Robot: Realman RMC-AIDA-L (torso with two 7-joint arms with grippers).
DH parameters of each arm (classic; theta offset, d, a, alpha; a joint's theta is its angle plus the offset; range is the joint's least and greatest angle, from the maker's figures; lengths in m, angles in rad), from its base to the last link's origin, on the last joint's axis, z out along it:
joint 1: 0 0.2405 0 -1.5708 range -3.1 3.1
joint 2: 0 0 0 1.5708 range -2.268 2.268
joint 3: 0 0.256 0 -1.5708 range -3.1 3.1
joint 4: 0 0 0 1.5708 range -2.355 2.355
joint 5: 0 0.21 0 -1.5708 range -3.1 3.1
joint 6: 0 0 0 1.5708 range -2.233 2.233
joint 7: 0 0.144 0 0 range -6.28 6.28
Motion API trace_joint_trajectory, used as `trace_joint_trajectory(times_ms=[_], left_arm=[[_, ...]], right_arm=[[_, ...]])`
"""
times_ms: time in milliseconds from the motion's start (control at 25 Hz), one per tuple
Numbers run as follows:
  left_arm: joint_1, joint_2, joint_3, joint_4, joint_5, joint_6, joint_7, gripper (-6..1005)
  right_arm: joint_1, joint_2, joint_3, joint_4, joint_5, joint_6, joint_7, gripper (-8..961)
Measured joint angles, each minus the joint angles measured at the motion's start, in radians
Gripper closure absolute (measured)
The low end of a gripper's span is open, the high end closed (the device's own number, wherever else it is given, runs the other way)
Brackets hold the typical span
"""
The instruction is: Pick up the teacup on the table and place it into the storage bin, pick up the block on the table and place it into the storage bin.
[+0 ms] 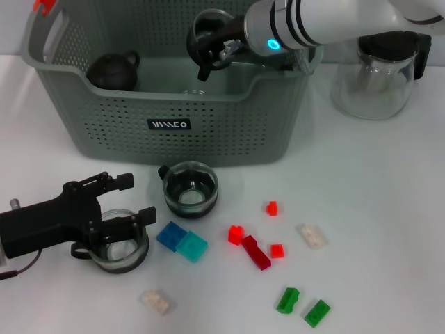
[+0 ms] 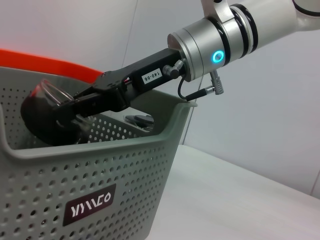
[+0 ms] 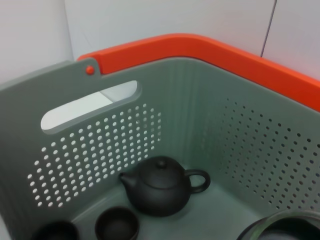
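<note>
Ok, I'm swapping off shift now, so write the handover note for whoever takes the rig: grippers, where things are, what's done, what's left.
Right gripper: over the storage bin, shut on a glass teacup, not yet released.
Left gripper: low at the table's near left, around a second glass teacup; it is still open.
Already in the bin: black teapot and two small dark cups.
Left: a third glass teacup in front of the bin, and all the coloured blocks scattered on the table.
</note>
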Motion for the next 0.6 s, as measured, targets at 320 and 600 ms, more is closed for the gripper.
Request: trace_joint_trajectory(times_ms=[320,600], left_arm=[[0.002,0.0,0.0,0.0,0.003,0.0,-0.004,127],[-0.001,0.0,0.0,0.0,0.003,0.0,-0.004,126]], right_arm=[[0.0,0.001,-0.034,0.003,0.0,-0.001,0.0,899],[0.004,0.001,-0.062,0.001,0.001,-0.007,0.008,899]])
